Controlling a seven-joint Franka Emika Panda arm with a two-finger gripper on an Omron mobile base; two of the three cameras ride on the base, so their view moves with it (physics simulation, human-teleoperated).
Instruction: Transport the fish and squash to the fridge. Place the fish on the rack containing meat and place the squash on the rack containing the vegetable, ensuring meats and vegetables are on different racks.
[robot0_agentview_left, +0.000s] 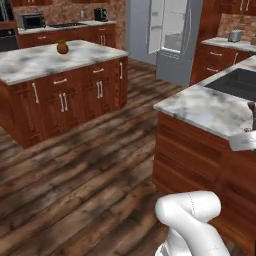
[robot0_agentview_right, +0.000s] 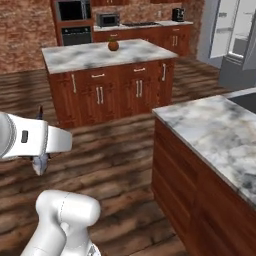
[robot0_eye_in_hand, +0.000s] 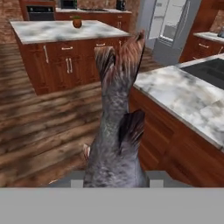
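Left of my pincer (robot0_eye_in_hand: 114, 181) sits the island bench (robot0_eye_in_hand: 57, 31). My pincer is clenched on the fish (robot0_eye_in_hand: 116, 131), its long axis running straight out ahead, tail leading. The fridge (robot0_eye_in_hand: 165, 24) lies well ahead and to the right, door open.

Even, bright rendered light; soft, slightly blurry.
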